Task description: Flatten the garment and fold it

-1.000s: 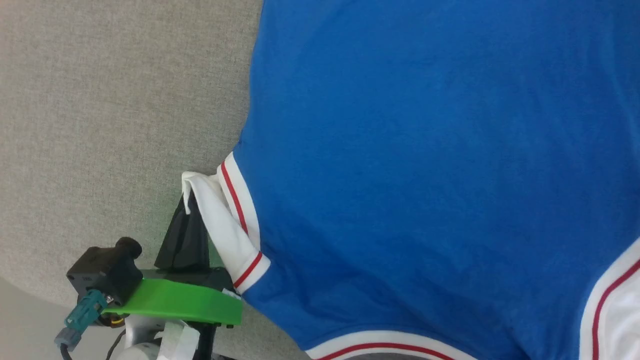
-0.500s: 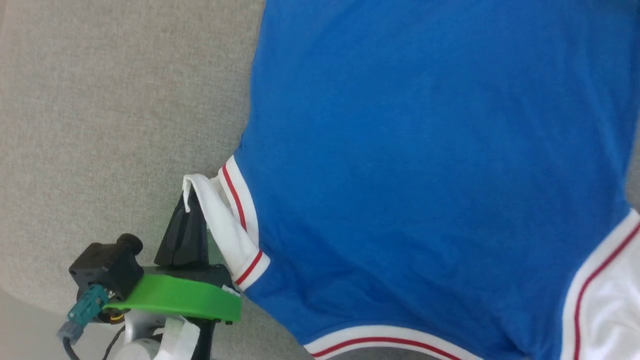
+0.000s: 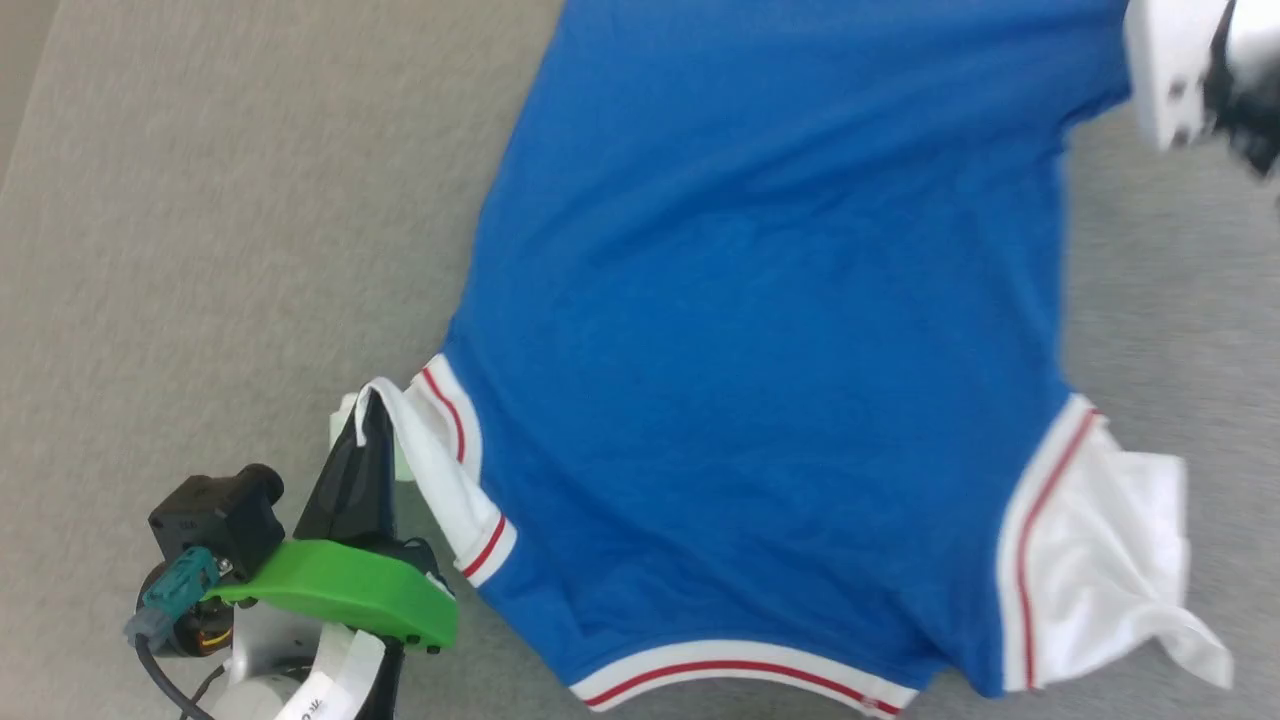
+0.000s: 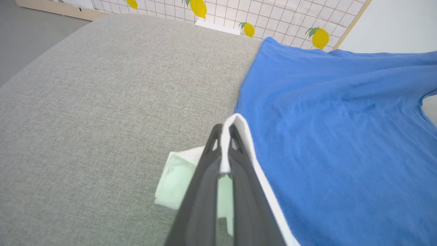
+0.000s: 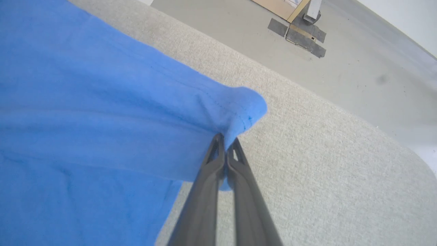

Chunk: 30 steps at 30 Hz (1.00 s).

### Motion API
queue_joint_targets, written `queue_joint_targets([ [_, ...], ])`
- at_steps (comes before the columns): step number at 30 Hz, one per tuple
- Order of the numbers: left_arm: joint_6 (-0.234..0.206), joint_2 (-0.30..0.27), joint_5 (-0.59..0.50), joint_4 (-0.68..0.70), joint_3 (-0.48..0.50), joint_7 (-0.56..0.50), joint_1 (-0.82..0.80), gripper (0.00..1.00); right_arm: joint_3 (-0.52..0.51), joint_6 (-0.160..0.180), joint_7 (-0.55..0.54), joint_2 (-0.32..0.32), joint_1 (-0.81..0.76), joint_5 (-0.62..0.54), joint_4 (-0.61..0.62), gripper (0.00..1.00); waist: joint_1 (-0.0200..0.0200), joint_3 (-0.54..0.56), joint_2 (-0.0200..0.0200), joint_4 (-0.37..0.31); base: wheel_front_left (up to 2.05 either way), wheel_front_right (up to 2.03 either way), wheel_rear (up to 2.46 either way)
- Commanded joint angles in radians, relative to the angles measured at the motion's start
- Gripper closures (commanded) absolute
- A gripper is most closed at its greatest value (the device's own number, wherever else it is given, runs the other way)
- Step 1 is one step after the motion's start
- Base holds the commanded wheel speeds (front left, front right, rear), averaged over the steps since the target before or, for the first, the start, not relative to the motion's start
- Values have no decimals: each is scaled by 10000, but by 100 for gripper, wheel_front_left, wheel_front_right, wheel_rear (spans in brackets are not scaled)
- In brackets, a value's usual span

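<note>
head view: the garment [image 3: 760,350] lies spread on the grey counter [image 3: 200,250]. left wrist: left claw [image 4: 223,133] clamped on its white sleeve [image 4: 249,147]. right wrist: right claw [image 5: 225,140] pinches a blue corner [image 5: 247,109]; best draw both outward, low, evenly.

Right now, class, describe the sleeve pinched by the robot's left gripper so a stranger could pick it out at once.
A bright blue garment lies spread on the grey cloth surface. At its edge on the robot's left, a white sleeve with a red stripe is pinched between the left gripper's dark fingers. The other white sleeve lies loose and crumpled, ungripped.
</note>
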<state>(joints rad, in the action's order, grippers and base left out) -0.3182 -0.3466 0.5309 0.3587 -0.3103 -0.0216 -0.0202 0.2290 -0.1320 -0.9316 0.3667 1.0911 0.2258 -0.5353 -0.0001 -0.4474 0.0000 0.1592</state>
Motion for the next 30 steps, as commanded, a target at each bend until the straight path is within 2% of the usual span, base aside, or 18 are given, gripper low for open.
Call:
queue_joint_targets([
  [1,-27,-89,47,-50,38,-54,83,100,144,13,110,199,-520,297,227,100,1,1309,0,-1194,0,0,0],
  [7,-131,-160,150,-170,69,-192,400,100,145,13,527,720,-2524,1304,1372,100,1,2207,0,-1723,0,0,0],
  [13,-203,-137,286,-335,64,-209,757,100,-532,13,774,788,-5004,1938,2572,100,1,2889,0,-1963,0,0,0],
  [22,-160,-49,470,-542,27,-122,944,100,-1622,13,524,0,-8540,2250,4005,100,1,2931,0,-1848,0,0,0],
  [30,-43,28,607,-861,-20,-43,866,100,-1736,13,78,-695,-10034,2268,3940,100,1,2854,0,-1651,0,0,0],
])
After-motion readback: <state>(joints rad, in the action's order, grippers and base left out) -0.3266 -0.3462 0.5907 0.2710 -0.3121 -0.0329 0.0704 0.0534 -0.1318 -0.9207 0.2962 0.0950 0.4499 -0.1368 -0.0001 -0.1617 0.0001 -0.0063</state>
